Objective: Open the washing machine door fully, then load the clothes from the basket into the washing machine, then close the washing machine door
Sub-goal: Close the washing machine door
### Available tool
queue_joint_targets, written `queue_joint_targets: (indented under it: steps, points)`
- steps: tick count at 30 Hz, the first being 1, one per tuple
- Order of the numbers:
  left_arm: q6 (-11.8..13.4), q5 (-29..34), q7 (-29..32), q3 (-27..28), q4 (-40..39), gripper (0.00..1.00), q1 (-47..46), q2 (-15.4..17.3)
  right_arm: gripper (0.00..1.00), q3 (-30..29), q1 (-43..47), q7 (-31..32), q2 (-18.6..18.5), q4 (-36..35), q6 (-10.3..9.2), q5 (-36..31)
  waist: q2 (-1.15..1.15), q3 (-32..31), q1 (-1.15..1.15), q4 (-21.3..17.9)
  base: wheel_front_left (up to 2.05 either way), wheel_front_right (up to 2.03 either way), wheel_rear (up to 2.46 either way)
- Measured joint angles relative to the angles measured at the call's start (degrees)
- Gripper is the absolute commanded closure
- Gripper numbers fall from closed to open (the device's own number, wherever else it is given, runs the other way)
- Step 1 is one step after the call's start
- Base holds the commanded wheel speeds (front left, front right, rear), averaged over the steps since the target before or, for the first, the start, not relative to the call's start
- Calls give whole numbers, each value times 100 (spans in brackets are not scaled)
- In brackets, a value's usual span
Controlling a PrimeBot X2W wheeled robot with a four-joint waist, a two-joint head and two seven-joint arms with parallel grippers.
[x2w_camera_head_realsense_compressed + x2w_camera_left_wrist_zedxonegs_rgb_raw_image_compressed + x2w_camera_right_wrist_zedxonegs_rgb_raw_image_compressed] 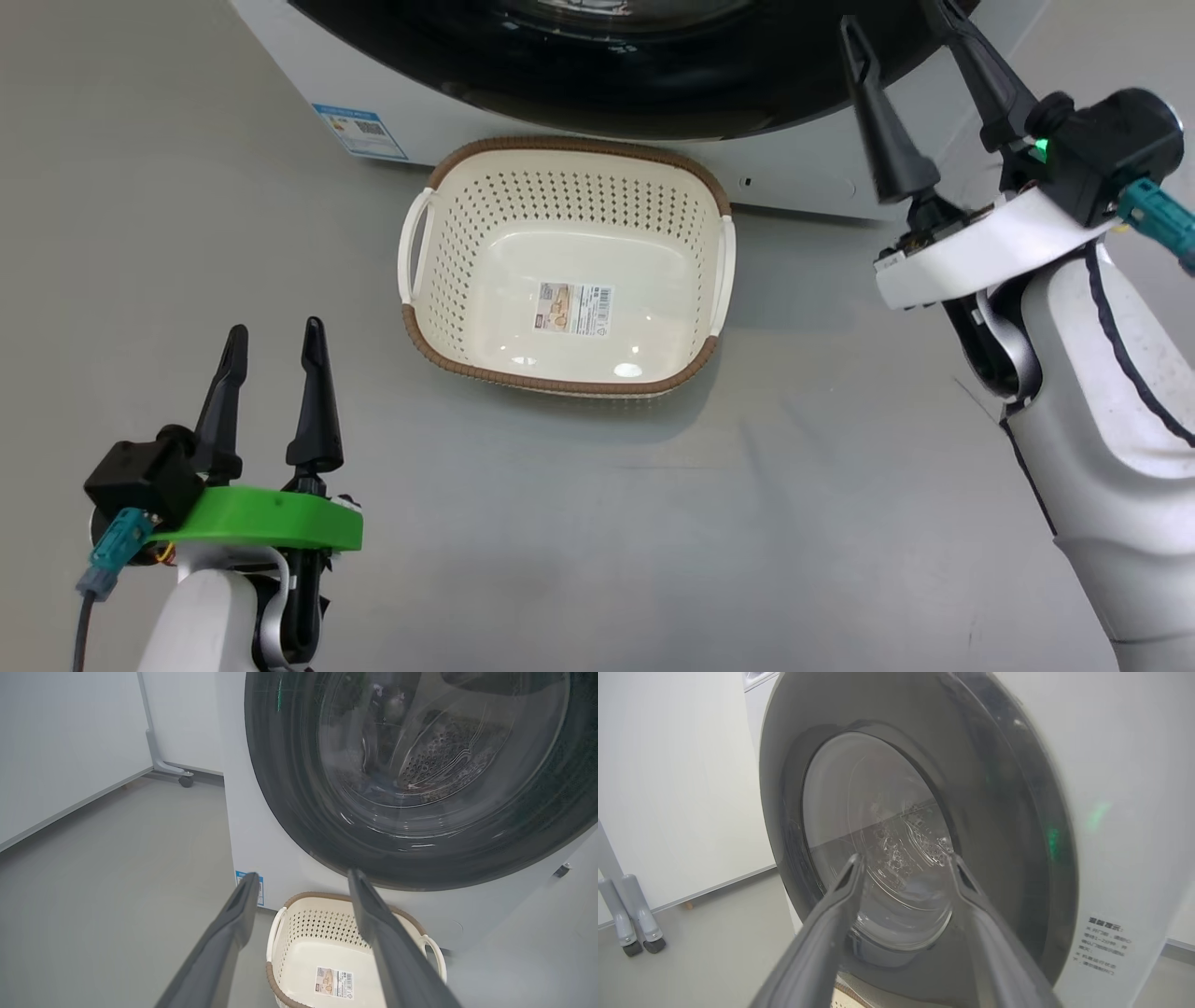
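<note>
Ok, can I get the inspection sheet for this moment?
Surface: grey floor, basket on it.
Job's things: basket empty; door looks shut on the washer; clothes not made out through the glass.
Clutter: nothing seen.
End effectors: left end effector open, empty; right end effector open, empty, facing the door.
Cables: left-wrist plug with grey lead; right-wrist plug.
Surroundings: white panels, castor feet.
</note>
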Motion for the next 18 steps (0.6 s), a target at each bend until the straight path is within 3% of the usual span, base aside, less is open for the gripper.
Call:
queue_joint_targets:
  steps: [1, 18]
  points:
    - [0, 0, 0, 41, 8, 0, 1, 0, 0, -10, 110, 0, 0, -51, 0, 0, 0, -73, 0, -32, 0, 0, 0]
    - [0, 204, 0, 296, 441, 0, 734, 4, 0, -478, 2245, 1, -214, -444, 0, -46, 0, -1389, -1, -679, 0, 0, 0]
